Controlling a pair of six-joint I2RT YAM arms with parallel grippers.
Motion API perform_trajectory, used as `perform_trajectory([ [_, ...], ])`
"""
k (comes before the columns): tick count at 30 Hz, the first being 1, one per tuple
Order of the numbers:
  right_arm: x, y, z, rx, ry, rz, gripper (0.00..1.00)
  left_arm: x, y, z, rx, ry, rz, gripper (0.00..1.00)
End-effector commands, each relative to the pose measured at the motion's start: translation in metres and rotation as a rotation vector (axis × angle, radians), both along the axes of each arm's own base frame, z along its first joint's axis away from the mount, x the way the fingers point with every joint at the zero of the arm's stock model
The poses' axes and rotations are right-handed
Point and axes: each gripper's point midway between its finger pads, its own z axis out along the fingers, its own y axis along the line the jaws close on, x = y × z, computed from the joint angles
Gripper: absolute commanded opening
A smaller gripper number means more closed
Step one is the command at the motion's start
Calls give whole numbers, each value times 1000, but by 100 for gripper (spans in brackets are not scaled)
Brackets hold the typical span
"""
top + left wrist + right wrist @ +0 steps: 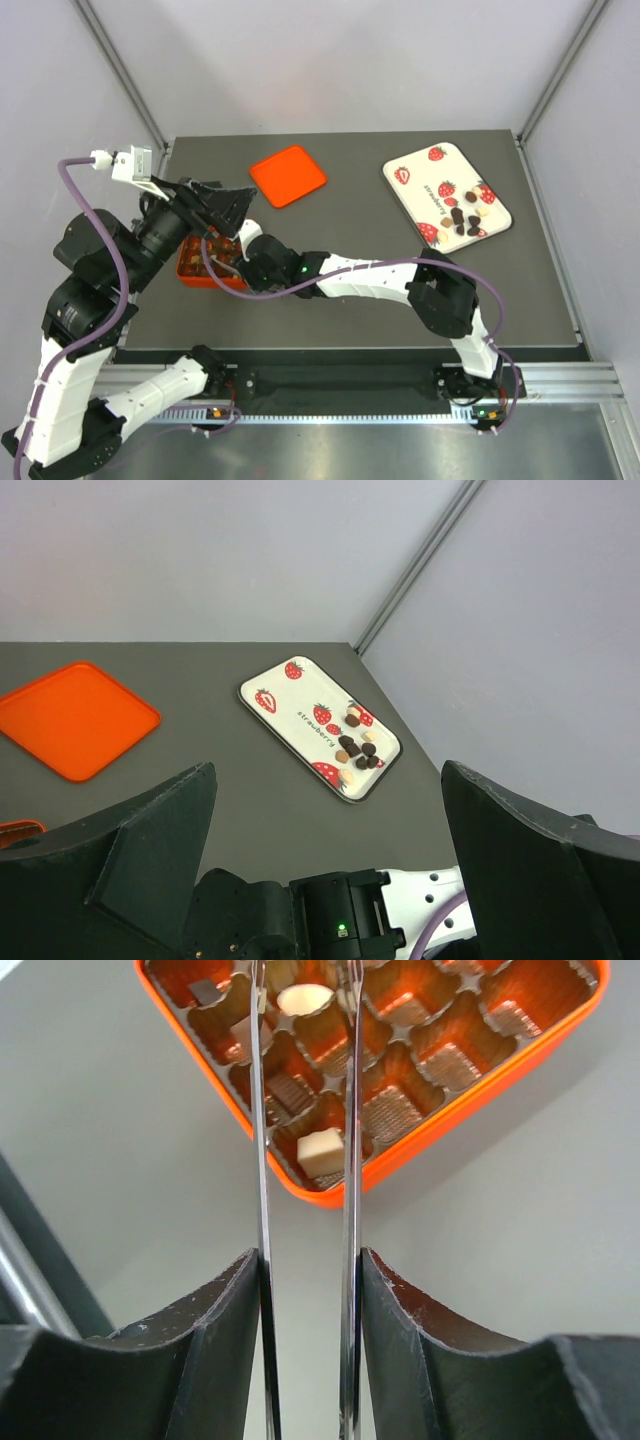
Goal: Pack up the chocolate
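The biggest risk, as a judgement, is a clash between the arms. The left gripper [328, 772] hangs directly above the orange box [190, 272], where the right arm also works, so a steep lift by the right arm could strike it. Nothing holds the box on the table [360, 310], so a sideways pull from the blades could slide it. The smallest hazard is the round cream chocolate [305, 998]. If it clings to a blade as the gripper withdraws, it may tip out of its compartment or into the next one.

The left gripper's jaws stand fully apart and hold nothing. The right gripper [304, 974] has long thin blades reaching down into the box and set narrowly apart. The round cream piece lies between their tips with a sliver of gap on each side, so it appears to sit free, though contact cannot be ruled out. A square cream piece [322, 1151] sits in a nearer compartment. The remaining chocolates [463, 220] wait on the strawberry tray [415, 180], well apart from the box.
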Motion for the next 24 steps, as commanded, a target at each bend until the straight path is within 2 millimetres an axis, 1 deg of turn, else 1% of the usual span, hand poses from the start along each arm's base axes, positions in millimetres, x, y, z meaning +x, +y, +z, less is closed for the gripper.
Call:
perform_trajectory([
  [1,10,9,63,101,-132,-24,42,1,-2,9,-23,-23,-6,99],
  [3,15,5,71,104,-167,-39,43,0,-1,12,-28,-27,-8,99],
  [4,16,3,80,116,-180,-43,43,-1,-1,11,-27,-26,-8,99],
  [6,19,-4,84,106,-210,-62,43,-1,-1,12,-28,-27,-8,99],
  [7,20,-9,95,118,-225,-75,43,-1,-1,12,-28,-27,-6,99],
  [8,26,-17,100,113,-244,-106,43,0,-1,13,-28,-27,-6,99],
  [9,28,-25,97,94,-255,-120,42,-1,-1,12,-24,-24,-5,99],
  [10,30,-34,111,111,-268,-143,42,1,-1,11,-21,-22,-3,99],
  [11,38,-49,104,84,-273,-179,42,1,-1,10,-17,-19,-1,99],
  [12,41,-62,120,110,-283,-201,42,2,-2,9,-14,-18,-1,99],
  [13,45,-72,122,110,-285,-220,41,3,-2,8,-15,-16,0,99],
  [14,54,-90,113,82,-282,-255,42,4,-3,7,-12,-12,-1,99],
  [15,58,-101,114,81,-282,-275,41,5,-3,6,-11,-11,-1,99],
  [16,62,-118,126,92,-292,-306,42,6,-4,4,-9,-8,-3,99],
  [17,75,-141,116,63,-280,-359,41,7,-6,2,-3,-3,-3,99],
  [18,81,-161,126,74,-282,-400,41,7,-6,1,-3,-3,-3,99],
  [19,86,-178,122,52,-270,-434,41,9,-7,0,0,-1,-1,99],
  [20,101,-207,112,27,-247,-506,41,10,-7,-3,3,4,1,99],
  [21,105,-226,122,47,-248,-545,41,12,-8,-5,7,7,2,99],
  [22,110,-243,121,42,-241,-581,41,13,-9,-6,10,9,1,99],
  [23,119,-274,109,3,-217,-649,41,14,-9,-9,15,13,2,99],
  [24,129,-304,117,7,-222,-720,41,15,-10,-10,17,15,1,99],
])
